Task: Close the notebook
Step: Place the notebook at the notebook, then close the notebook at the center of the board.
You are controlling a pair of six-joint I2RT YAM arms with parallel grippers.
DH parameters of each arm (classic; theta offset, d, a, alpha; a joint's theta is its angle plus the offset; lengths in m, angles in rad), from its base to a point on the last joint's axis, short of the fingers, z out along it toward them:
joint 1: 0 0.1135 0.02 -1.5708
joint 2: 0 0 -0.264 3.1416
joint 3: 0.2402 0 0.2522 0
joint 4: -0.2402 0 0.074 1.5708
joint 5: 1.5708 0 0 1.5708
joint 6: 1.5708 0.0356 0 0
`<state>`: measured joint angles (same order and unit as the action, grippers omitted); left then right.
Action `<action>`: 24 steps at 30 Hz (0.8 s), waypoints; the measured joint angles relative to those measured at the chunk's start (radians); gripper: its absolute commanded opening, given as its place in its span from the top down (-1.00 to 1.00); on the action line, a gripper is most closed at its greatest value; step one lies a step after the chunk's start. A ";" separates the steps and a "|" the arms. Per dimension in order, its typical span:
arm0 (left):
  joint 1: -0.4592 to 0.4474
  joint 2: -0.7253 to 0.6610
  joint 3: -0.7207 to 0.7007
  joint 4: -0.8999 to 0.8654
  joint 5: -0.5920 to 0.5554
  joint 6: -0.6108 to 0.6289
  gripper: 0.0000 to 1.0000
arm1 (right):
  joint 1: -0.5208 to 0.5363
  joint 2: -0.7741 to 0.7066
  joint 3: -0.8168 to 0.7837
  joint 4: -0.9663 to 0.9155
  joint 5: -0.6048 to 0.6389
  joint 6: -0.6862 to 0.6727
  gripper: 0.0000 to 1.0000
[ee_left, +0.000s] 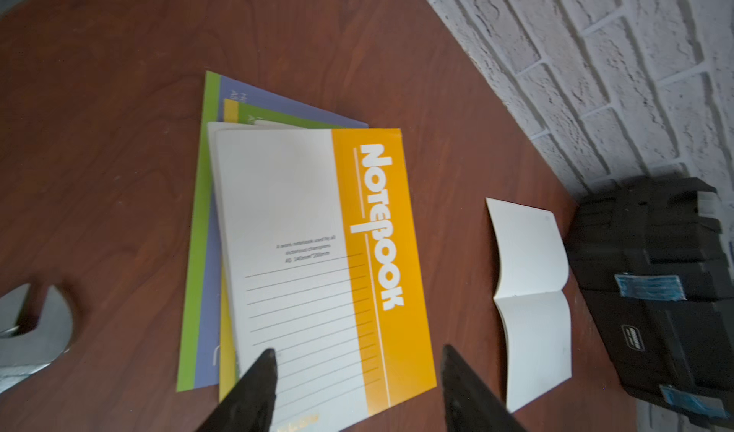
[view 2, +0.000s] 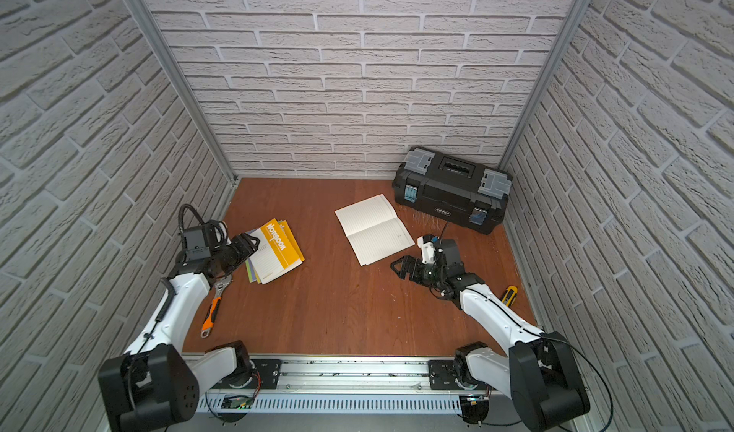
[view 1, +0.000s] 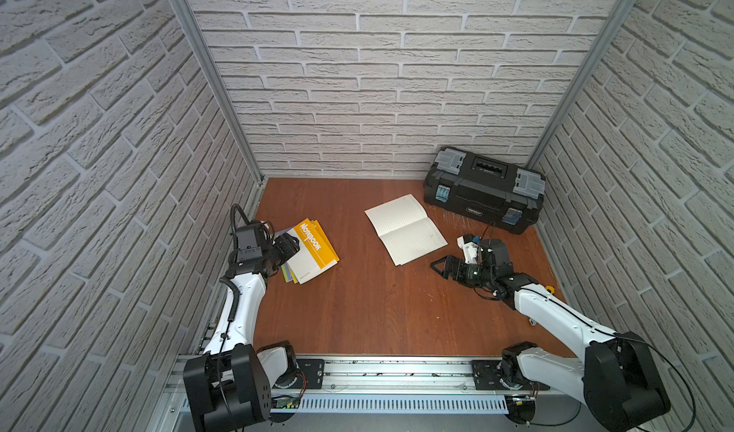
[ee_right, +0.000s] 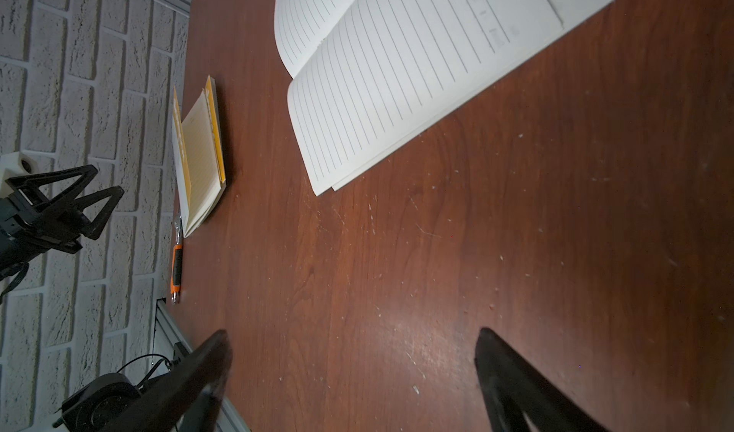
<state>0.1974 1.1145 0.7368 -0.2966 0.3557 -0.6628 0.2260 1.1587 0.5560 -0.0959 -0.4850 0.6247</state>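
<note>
An open notebook [view 1: 405, 229] [view 2: 373, 229] lies flat with its white lined pages up, right of the table's middle and in front of the toolbox; both wrist views show it [ee_left: 532, 303] [ee_right: 417, 72]. At the left an orange-and-white "NOTEBOOK" [view 1: 313, 251] [view 2: 278, 251] [ee_left: 317, 251] tops a small stack of coloured notebooks. In the right wrist view its cover [ee_right: 198, 152] stands a little ajar. My left gripper [view 1: 290, 247] [ee_left: 359, 350] is open well above that notebook's left side, holding nothing. My right gripper [view 1: 436, 266] [ee_right: 352, 332] is open over bare table, just short of the open notebook.
A black toolbox [view 1: 482, 189] [view 2: 452, 189] stands shut at the back right against the wall. An orange-handled wrench [view 2: 214, 307] [ee_left: 35, 326] lies by the left arm. A yellow utility knife [view 2: 509, 294] lies near the right wall. Brick-patterned walls enclose three sides.
</note>
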 measured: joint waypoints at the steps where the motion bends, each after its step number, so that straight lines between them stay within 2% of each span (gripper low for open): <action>1: -0.014 0.013 0.006 0.023 0.020 -0.009 -0.29 | 0.009 0.016 0.024 0.000 0.004 0.000 -0.90; 9: -0.134 0.217 0.064 0.267 0.161 -0.121 -0.28 | 0.121 0.228 0.248 0.047 0.077 0.034 -0.88; 15: -0.210 0.384 0.183 0.367 0.191 -0.161 -0.29 | 0.163 0.388 0.370 0.120 0.179 0.095 -0.86; 17: -0.227 0.461 0.274 0.368 0.193 -0.159 -0.28 | 0.168 0.422 0.393 0.133 0.219 0.106 -0.86; 24: -0.277 0.865 0.772 0.317 0.183 -0.134 -0.24 | 0.169 0.466 0.389 0.144 0.333 0.140 -0.86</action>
<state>-0.0792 1.9797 1.5093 0.0208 0.5385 -0.7971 0.3950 1.6245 0.9451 0.0483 -0.1516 0.7647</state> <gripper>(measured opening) 0.623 0.931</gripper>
